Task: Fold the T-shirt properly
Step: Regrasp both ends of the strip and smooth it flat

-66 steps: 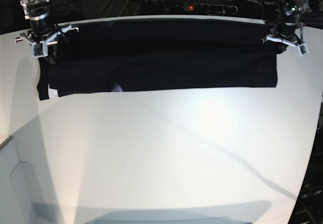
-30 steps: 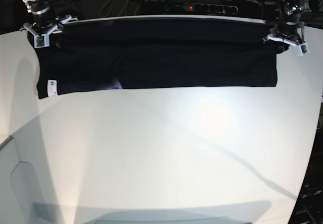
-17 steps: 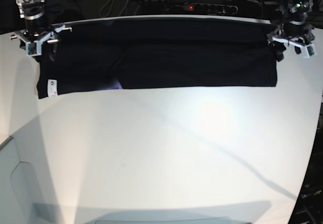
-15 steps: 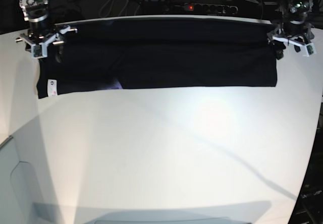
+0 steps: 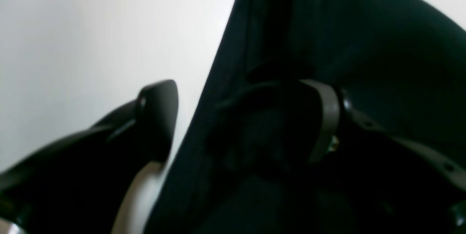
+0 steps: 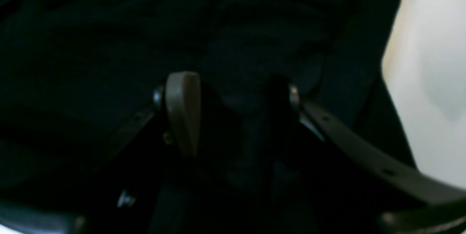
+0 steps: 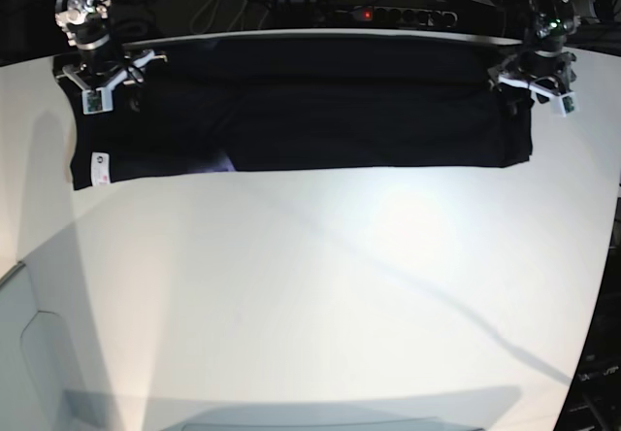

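Base view is pretty bright overall: the white bench (image 7: 320,295) catches a soft glare patch right of the middle, and long faint grey shadows run diagonally across it toward the lower right. The bench edges bow like a fisheye lens, and the background behind is nearly black. The shirt (image 7: 320,101) is so dark its folds barely register.

Both wrist views are much worse. They're soft and out of focus, mostly murky black cloth with hardly any detail. The left hand (image 5: 240,117) and right hand (image 6: 233,110) are blurry up close, and the bench strips beside them are blown out to pale white.
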